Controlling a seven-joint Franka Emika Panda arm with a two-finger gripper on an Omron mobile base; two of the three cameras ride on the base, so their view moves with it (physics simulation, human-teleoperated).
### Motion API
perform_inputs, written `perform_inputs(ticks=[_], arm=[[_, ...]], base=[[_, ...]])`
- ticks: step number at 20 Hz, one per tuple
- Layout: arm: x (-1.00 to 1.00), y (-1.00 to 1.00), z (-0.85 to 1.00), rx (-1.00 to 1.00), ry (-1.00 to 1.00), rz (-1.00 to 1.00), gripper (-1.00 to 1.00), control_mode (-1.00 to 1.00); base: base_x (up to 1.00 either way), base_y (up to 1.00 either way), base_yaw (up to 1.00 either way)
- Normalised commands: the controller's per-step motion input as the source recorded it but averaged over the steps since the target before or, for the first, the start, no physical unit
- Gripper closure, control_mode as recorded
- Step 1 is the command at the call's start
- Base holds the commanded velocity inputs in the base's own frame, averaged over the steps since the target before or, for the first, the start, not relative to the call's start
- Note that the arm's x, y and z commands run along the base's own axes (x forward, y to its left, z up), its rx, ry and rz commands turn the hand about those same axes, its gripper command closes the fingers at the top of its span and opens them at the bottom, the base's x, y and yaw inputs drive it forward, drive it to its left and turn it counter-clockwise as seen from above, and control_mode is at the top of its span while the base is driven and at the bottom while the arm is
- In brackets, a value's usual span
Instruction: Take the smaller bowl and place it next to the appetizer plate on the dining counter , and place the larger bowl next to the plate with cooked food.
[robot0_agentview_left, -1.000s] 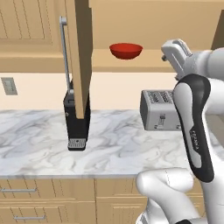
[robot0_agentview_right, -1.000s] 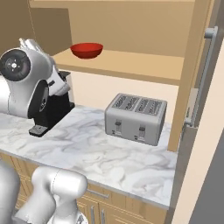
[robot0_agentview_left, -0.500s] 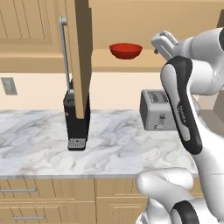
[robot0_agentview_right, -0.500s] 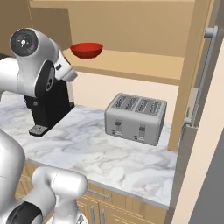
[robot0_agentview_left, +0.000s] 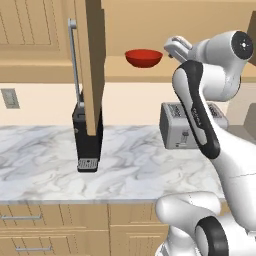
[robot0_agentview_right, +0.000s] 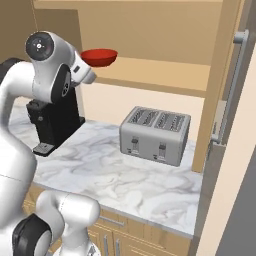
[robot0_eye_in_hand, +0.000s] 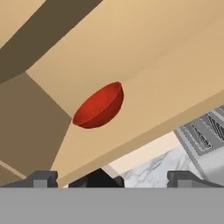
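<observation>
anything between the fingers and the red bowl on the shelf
Nothing: in the hand view, bare shelf board lies between the open fingers and the red bowl.

The smaller bowl sits on the shelf above the toaster.

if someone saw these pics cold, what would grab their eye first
The glossy red bowl stands out, sitting alone on the wooden shelf inside the open cabinet. Next is the white arm reaching up toward it, its gripper with jaws wide apart, short of the bowl. Below, on the marble counter, stand a silver toaster and a black coffee machine.
</observation>
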Motion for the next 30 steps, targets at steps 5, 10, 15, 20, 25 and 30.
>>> perform_inputs(ticks=[5,10,15,20,25,30], arm=[[0.46,0.0,-0.11,-0.04,0.04,0.0,-1.0,-1.0],[0.52,0.02,-0.09,-0.03,0.08,0.0,-1.0,-1.0],[0.65,0.02,-0.1,-0.01,0.07,0.0,-1.0,-1.0],[0.72,0.0,-0.16,-0.02,0.03,0.0,-1.0,-1.0],[0.72,0.0,-0.16,-0.02,0.03,0.0,-1.0,-1.0],[0.73,0.01,-0.11,-0.02,0.04,0.0,-1.0,-1.0]], base=[[0.0,0.0,0.0],[0.0,0.0,0.0],[0.0,0.0,0.0],[0.0,0.0,0.0],[0.0,0.0,0.0],[0.0,0.0,0.0]])
